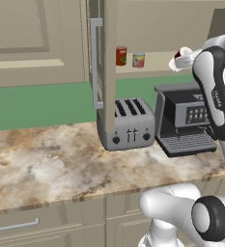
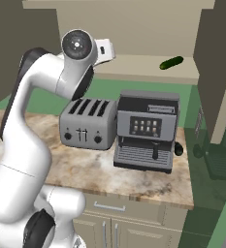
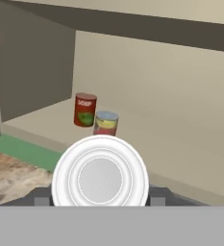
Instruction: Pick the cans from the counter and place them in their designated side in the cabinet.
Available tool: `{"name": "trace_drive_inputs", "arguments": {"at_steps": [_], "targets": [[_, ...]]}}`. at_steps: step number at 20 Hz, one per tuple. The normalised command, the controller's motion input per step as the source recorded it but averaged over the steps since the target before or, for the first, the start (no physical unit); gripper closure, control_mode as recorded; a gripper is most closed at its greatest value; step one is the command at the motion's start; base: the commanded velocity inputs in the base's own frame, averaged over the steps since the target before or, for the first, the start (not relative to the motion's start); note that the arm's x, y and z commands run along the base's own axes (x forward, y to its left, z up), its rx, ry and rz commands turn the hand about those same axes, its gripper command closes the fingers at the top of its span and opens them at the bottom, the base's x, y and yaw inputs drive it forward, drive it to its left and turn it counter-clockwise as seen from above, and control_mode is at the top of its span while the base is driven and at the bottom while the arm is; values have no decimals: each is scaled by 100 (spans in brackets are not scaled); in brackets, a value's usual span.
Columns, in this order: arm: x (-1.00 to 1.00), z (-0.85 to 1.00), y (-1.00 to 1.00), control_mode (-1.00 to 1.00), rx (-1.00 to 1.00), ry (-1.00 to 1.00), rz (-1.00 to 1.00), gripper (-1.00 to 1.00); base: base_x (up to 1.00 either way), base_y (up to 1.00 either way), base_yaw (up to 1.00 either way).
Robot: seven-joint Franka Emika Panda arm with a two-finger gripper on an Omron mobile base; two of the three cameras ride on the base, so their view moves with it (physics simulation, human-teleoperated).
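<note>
The claw (image 3: 100, 202) is pinching a small can (image 3: 100, 178) by its sides, its round white end turned toward the hand camera; from the left base camera the same can shows dark red above and white below, carried high at the mouth of the open cabinet (image 1: 109, 53) and level with its pale shelf (image 3: 147, 139). Further in on that shelf stands the other short can (image 3: 105, 123), silvery-topped with yellow and red bands, just beside a taller red soup can (image 3: 85, 110); the two look close but apart. A dark green object (image 2: 171, 62) lies well off toward the shelf's other end. Below, on the worktop (image 1: 46, 164), sit a toaster (image 1: 127, 124) and a coffee machine (image 1: 184, 123) side by side. Judging by its look, the held can is rigid and light, with smooth, slippery walls, so a squeeze across the middle of the curved side is the sound hold, kept level so it lands flat. The likely step is setting it down on the shelf beside the banded can without knocking that one over.
</note>
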Motion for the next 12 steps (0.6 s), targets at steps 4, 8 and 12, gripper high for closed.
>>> {"name": "trace_drive_inputs", "arguments": {"at_steps": [4, 8, 12], "targets": [[33, 0, 0, -100, 0, 0, 2, 100, 0, 0, 0], [25, 0, 0, -100, -1, 0, 1, 100, 0, 0, 0], [21, 0, 0, -100, -1, 0, 0, 100, 0, 0, 0]]}}
